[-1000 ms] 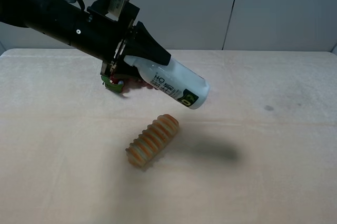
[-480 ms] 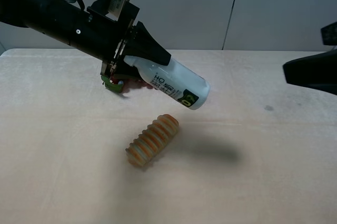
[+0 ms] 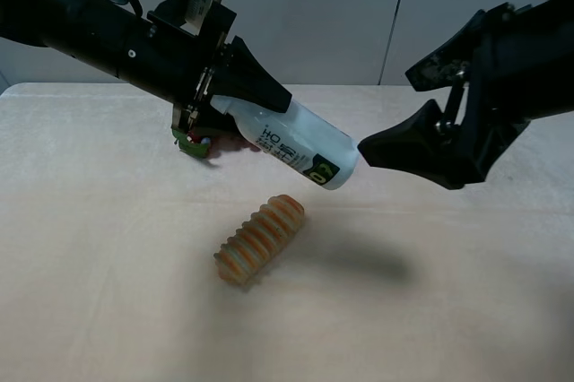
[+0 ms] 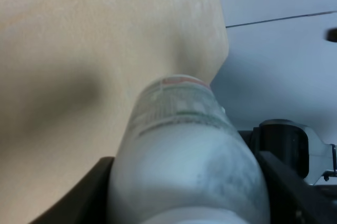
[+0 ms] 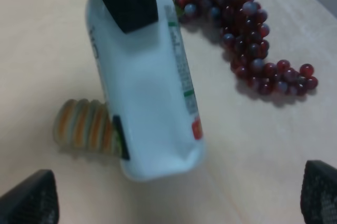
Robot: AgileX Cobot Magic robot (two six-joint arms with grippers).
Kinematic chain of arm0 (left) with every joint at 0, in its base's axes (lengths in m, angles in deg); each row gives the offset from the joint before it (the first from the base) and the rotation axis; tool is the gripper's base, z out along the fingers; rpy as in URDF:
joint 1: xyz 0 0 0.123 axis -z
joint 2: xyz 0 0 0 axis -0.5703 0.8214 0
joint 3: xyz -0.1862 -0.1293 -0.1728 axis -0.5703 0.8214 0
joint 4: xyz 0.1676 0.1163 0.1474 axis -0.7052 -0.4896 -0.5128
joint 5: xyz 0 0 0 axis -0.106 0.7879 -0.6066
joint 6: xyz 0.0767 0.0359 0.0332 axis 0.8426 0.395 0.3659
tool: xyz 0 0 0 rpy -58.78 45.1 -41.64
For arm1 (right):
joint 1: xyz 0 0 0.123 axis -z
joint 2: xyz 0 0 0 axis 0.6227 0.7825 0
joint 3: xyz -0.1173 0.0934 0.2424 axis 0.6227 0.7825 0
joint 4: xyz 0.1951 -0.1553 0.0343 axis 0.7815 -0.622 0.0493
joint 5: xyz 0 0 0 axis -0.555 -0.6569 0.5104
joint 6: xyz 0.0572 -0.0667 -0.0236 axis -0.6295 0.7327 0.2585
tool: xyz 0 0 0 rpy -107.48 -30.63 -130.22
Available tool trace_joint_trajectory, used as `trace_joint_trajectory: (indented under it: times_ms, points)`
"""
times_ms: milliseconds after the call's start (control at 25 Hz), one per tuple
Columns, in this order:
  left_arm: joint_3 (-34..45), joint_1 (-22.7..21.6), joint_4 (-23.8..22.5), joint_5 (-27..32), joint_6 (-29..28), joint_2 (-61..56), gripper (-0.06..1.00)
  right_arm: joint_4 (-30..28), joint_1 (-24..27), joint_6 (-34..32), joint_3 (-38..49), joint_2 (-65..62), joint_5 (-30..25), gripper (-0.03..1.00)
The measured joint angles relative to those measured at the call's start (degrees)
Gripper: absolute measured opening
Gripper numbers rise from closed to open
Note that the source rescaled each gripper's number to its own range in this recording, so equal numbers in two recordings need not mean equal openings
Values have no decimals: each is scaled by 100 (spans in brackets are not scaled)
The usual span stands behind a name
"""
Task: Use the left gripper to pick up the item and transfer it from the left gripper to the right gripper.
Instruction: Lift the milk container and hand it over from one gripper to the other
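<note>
right gripper [image 3: 386, 111] moved in from right edge, jaws wide, lower tip just beside bottle [image 3: 305, 144] base, left gripper [image 3: 265, 102] unmoved, jaws clamping bottle

white bottle [image 3: 296, 144] w/ black text, orange ridged roll [image 3: 259, 239], red grapes [image 5: 247, 40]

Pale beige table [image 3: 108, 310], orange ridged bread roll [image 3: 260, 238] near its middle, red grape bunch [image 5: 247, 40] lying apart
</note>
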Motion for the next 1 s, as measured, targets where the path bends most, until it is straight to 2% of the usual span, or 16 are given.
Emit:
trace_joint_trajectory:
  times_ms: [200,560,840,1000]
  points:
    - [0,0,0,26,4,0,0,79,0,383,-5,510,111,100]
    - [0,0,0,128,24,0,0,944,0,1341,-53,856,361,100]
    - [0,0,0,128,28,0,0,1277,0,1653,-138,1118,409,100]
    - [0,0,0,128,28,0,0,1379,-174,1831,-138,1386,508,100]
